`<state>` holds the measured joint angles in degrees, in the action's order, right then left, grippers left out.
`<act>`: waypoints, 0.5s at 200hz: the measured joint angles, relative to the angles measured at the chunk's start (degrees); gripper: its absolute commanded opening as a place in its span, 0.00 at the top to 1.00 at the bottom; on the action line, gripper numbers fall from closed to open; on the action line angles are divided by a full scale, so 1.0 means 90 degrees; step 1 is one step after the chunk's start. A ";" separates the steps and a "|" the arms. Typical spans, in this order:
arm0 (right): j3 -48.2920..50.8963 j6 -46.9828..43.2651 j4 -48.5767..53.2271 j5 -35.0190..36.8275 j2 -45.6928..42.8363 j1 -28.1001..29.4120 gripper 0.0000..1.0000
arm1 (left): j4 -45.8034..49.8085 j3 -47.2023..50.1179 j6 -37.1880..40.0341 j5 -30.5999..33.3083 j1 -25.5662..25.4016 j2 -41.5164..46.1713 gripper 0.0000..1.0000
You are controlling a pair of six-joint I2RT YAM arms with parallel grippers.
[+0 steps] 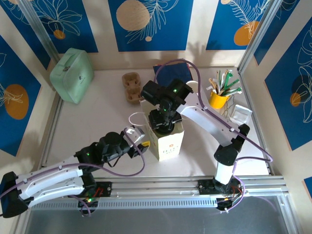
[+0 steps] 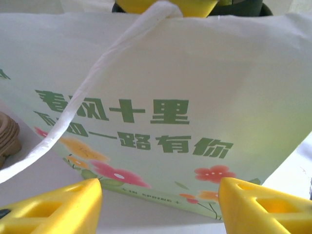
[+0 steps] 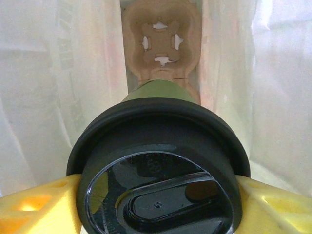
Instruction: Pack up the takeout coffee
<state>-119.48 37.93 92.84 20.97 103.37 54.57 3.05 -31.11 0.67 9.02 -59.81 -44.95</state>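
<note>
The takeout coffee (image 3: 158, 165), a cup with a round black lid, hangs inside a pale paper bag (image 1: 168, 141) in the middle of the table. My right gripper (image 3: 158, 195) is shut on it, one yellow finger on each side of the lid. Below the cup, a brown pulp cup carrier (image 3: 161, 41) lies on the bag's floor. From above, the right gripper (image 1: 162, 127) reaches down into the bag's mouth. My left gripper (image 1: 138, 138) stands open just left of the bag. Its yellow fingers (image 2: 58, 207) face the printed side (image 2: 161, 97), with nothing between them.
The bag's white handle (image 2: 92, 83) loops down its side. A mint green case (image 1: 72, 74) stands at the back left, another pulp carrier (image 1: 131, 87) behind the bag. A blue cloth (image 1: 170, 73), a yellow utensil cup (image 1: 219, 99) and a clear box (image 1: 240, 114) sit at the right.
</note>
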 measured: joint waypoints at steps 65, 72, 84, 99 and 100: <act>0.0041 -0.0070 -0.0002 -0.0017 0.0301 -0.0029 0.29 | 0.0160 0.0000 0.0109 0.0002 0.0000 0.0155 0.35; 0.0058 -0.0078 -0.0002 -0.0024 0.0304 -0.0041 0.29 | 0.0168 0.0000 0.0109 0.0002 0.0000 0.0155 0.35; 0.0095 -0.0097 0.0000 -0.0027 0.0304 -0.0066 0.29 | 0.0172 0.0000 0.0109 0.0002 0.0000 0.0155 0.35; 0.0185 -0.0107 0.0000 -0.0046 0.0304 -0.0078 0.29 | 0.0170 0.0000 0.0109 0.0002 0.0000 0.0155 0.35; 0.0189 -0.0107 0.0000 -0.0046 0.0304 -0.0078 0.29 | 0.0172 0.0000 0.0109 0.0002 0.0000 0.0155 0.35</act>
<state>-117.78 36.97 92.84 20.56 106.10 53.87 4.60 -31.11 1.65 9.04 -59.81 -43.55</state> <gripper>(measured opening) 0.715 0.646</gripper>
